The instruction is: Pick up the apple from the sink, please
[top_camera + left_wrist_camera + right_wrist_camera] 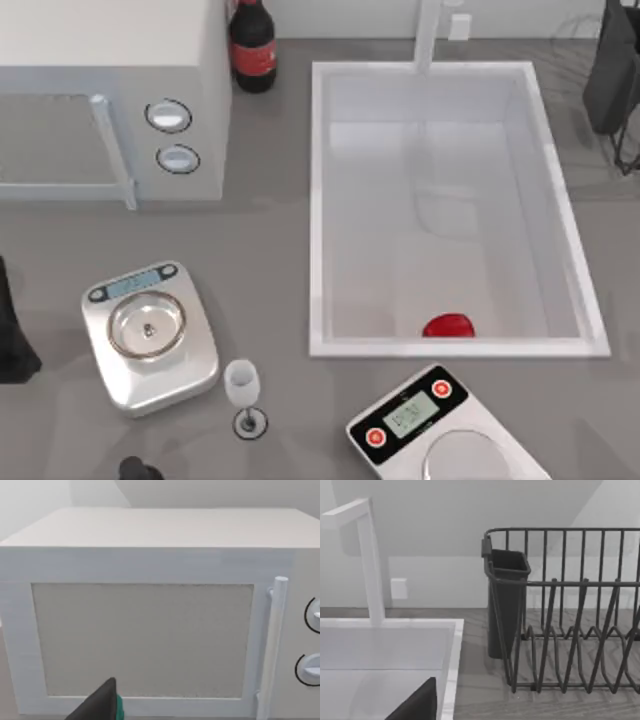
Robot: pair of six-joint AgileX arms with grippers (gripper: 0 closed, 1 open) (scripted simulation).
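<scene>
From the top view, I see the sink (322,200) taking up the centre and right of the frame, its faucet post (430,35) rising at the upper edge. The apple (449,326) lies inside the basin against the lower wall, a little right of centre. The microwave (110,90) fills the upper left, with a dark bottle (252,45) just beside its right end. A silver scale (150,335) sits at lower left, a wine glass (243,385) near its right corner, and a second scale (440,430) lies at the bottom, below the sink. A dark dish rack (615,70) shows at the upper right edge. In the left wrist view, the microwave door (142,640) faces me, and a dark fingertip of the left gripper (102,702) pokes in at the bottom; I cannot tell whether it is open or closed. In the right wrist view, the sink rim (451,670) is at lower left, the rack (560,610) at right, and a dark part of the right gripper (420,705) at the bottom; its state I cannot tell either.
</scene>
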